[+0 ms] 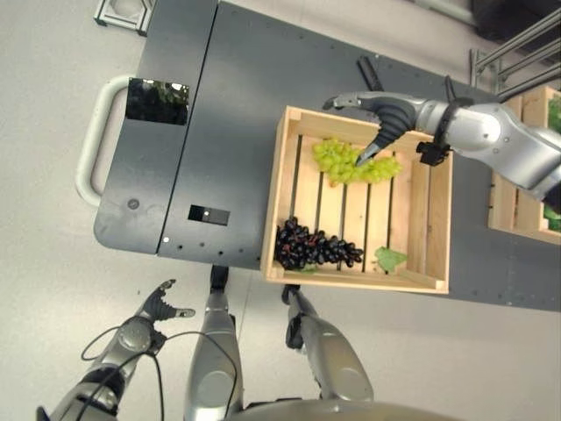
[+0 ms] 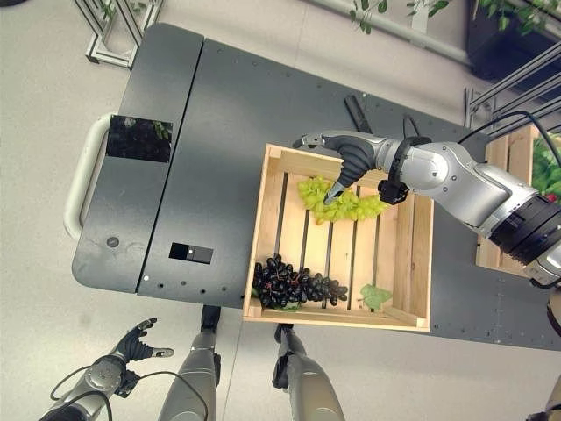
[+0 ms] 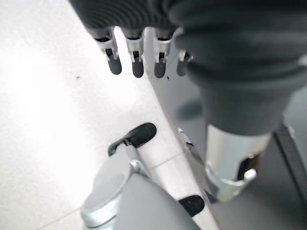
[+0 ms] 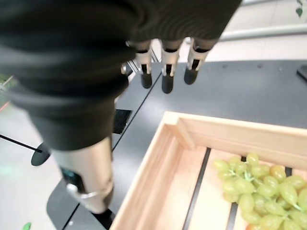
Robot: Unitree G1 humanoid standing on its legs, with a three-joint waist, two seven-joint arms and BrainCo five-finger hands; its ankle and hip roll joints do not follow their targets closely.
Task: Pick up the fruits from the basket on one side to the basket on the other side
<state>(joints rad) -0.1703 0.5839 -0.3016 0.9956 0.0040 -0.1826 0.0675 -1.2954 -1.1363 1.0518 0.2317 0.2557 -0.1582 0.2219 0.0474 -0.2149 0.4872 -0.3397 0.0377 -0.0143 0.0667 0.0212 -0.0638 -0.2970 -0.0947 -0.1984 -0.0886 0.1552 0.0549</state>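
Note:
A wooden crate (image 1: 280, 175) stands on the dark table (image 1: 228, 132). Inside it, a bunch of green grapes (image 1: 346, 162) lies at the far end, and a bunch of dark grapes (image 1: 316, 246) lies at the near end beside a green leaf (image 1: 390, 258). My right hand (image 1: 381, 114) hovers over the crate's far rim, open, fingers straight past the rim and thumb pointing down at the green grapes (image 4: 259, 191). It holds nothing. High above the floor at the lower left, my left hand (image 1: 159, 307) hangs open and empty.
A second wooden crate (image 1: 517, 202) with green contents stands at the table's right end. A black object (image 1: 368, 70) lies behind the first crate. At the table's left end are a pale handle (image 1: 92, 140) and a glossy black panel (image 1: 158, 101).

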